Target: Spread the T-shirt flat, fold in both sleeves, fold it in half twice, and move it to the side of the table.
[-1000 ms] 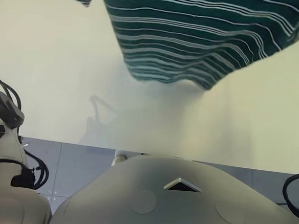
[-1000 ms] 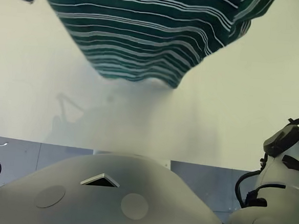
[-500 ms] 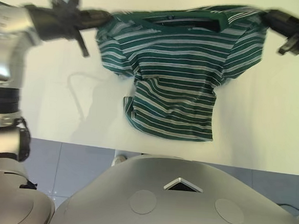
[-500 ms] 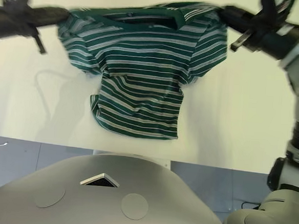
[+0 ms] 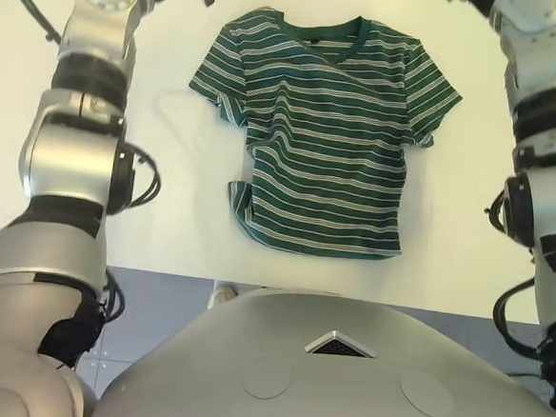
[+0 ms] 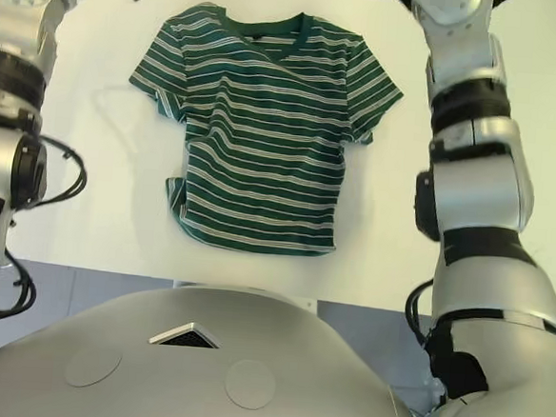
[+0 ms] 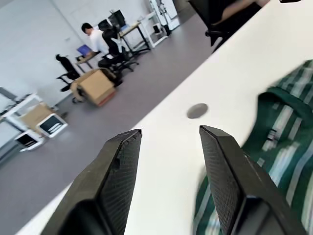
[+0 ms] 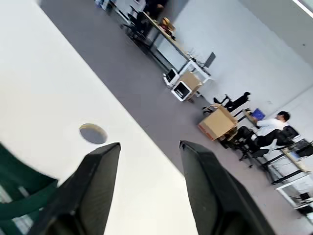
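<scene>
The green T-shirt with thin white stripes lies face up on the white table, collar at the far side and hem toward me. Its sleeve on my left is bunched, and the hem corner on that side is curled over. Both arms stretch past the shirt's shoulders to the far edge. My left gripper hovers open over bare table just beyond the collar, holding nothing. On the other side my right gripper is open too, with a strip of the shirt beside it.
A round grey cable hole sits in the table just beyond the collar. Bare tabletop lies on both sides of the shirt. The table's near edge runs in front of me, with grey floor below. Desks, chairs and cardboard boxes stand far behind.
The shirt hung in the air, then was lowered by its shoulders onto the table. Both grippers have let go and moved past the collar; the shirt now lies spread.
</scene>
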